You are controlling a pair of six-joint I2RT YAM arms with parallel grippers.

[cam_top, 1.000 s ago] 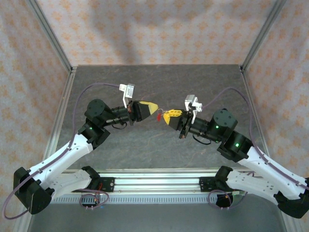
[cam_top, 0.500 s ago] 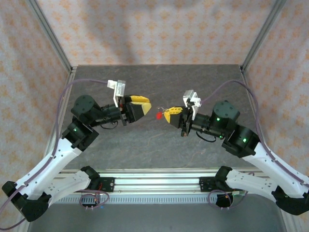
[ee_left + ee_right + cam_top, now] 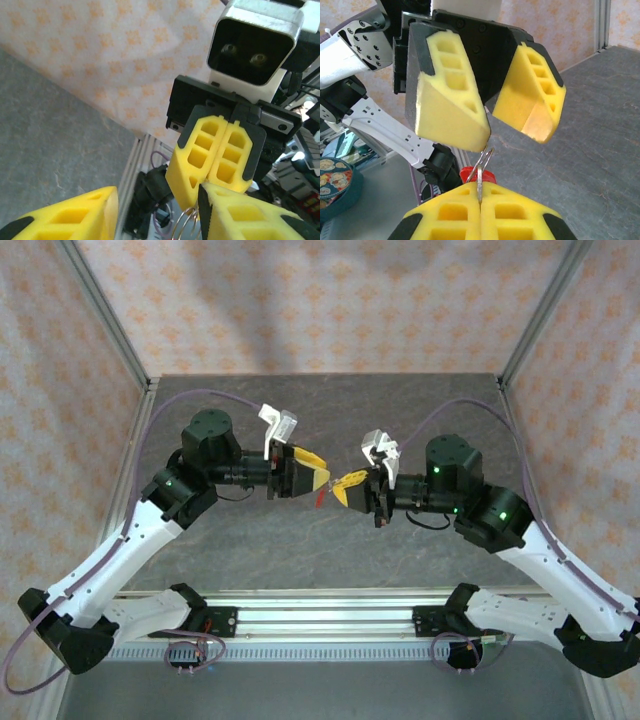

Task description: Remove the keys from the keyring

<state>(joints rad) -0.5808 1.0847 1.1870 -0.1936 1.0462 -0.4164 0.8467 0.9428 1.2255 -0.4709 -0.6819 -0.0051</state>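
Observation:
Above the middle of the table, my right gripper (image 3: 346, 487) is shut on a thin silvery key (image 3: 479, 184), seen edge-on in the seam of its yellow pads (image 3: 450, 212). The keyring's wire loop (image 3: 483, 159) rises from the key, and its red piece (image 3: 470, 175) sits just behind; in the top view the red piece (image 3: 320, 499) hangs below the tips. My left gripper (image 3: 320, 478) faces the right one tip to tip, open. One of its fingers (image 3: 451, 102) almost touches the loop. In the left wrist view the loop (image 3: 184, 225) lies beside the left gripper's right finger (image 3: 250, 215).
Grey table (image 3: 330, 410) inside an aluminium frame with patterned walls; posts (image 3: 110, 320) stand at the back corners. A rail (image 3: 320, 620) runs along the near edge between the arm bases. A round printed tin (image 3: 335, 187) lies off the table.
The left gripper has gone from shut to open. It drew back to the left, then came in again to the ring. The right gripper shifted slightly, still shut.

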